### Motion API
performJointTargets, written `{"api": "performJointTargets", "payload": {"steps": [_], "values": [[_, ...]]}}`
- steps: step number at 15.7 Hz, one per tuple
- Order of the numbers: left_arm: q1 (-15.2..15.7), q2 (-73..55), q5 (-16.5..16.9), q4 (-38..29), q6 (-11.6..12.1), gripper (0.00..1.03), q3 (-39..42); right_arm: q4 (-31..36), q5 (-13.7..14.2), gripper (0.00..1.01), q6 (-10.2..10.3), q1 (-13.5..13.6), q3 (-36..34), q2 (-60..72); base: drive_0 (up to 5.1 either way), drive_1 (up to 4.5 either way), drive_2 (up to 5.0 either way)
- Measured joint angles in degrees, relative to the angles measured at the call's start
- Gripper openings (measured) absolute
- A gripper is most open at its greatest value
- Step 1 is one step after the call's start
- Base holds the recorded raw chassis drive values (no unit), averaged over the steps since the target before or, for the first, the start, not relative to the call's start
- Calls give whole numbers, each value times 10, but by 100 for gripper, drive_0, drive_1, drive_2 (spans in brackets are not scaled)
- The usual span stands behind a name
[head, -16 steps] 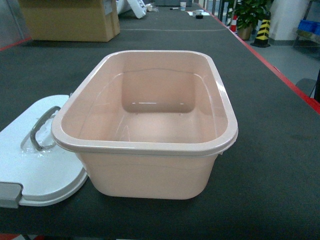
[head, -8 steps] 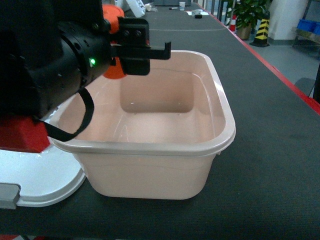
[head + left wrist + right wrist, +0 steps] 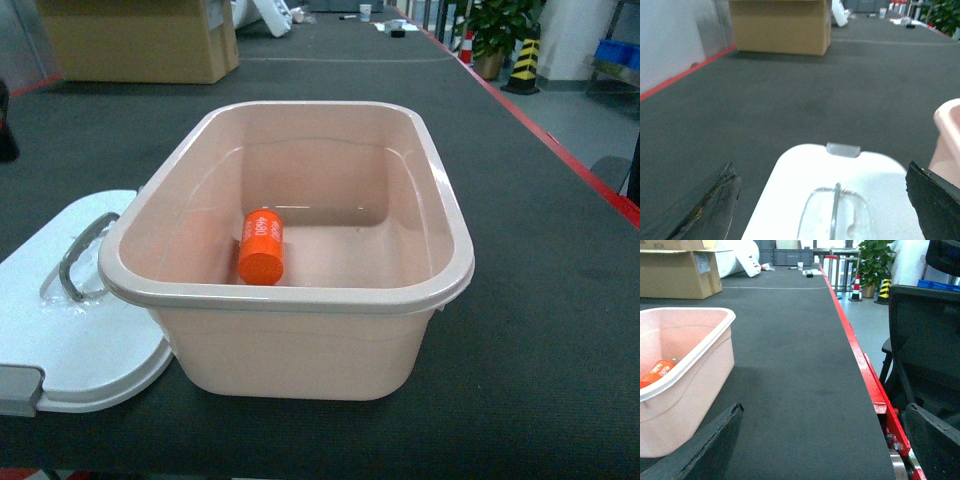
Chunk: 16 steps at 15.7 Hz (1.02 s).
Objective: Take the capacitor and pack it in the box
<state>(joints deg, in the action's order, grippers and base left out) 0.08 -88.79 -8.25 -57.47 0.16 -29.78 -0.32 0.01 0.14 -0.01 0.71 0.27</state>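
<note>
The pale pink box (image 3: 445, 215) stands in the middle of the dark table, lid off. An orange cylindrical capacitor (image 3: 262, 248) with white print lies on its side on the box floor, near the front left; the right wrist view shows it too, capacitor (image 3: 657, 372) behind the box wall (image 3: 690, 375). The white lid (image 3: 90, 330) with its clear handle lies flat to the left of the box. My left gripper (image 3: 821, 200) hangs open over the lid (image 3: 805, 180), holding nothing. Right of the box, my right gripper (image 3: 822, 440) stands open and empty above the table. Only a sliver of my left gripper shows in the head view, at its left edge.
A brown cardboard carton (image 3: 140, 40) stands at the back left. The table's red edge (image 3: 560, 150) runs along the right, with a black chair (image 3: 925, 340) beyond it. A potted plant (image 3: 500, 30) and blue bins (image 3: 615, 50) are far off at the right.
The box was empty; then my left arm held the orange capacitor over it. Now the capacitor lies inside and the arm has almost left the head view.
</note>
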Motion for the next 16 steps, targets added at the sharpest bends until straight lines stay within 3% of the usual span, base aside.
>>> {"api": "performJointTargets", "payload": {"steps": [2,4,7,11,16], "values": [[16,-98,21,-48,3,98,0,0,0,98,0,0,0,0,0,0,0],[21,-199,39,-65,-4,98,-54,0,0,98,0,0,0,0,0,0,0],[23,-316,51,-22,-3,98,-134,0,0,98,0,0,0,0,0,0,0],[12,-331,59,17,18,54,-170,0,0,98,0,0,0,0,0,0,0],[16,-329,56,30,18,2,-168,0,0,98,0,0,0,0,0,0,0]]}}
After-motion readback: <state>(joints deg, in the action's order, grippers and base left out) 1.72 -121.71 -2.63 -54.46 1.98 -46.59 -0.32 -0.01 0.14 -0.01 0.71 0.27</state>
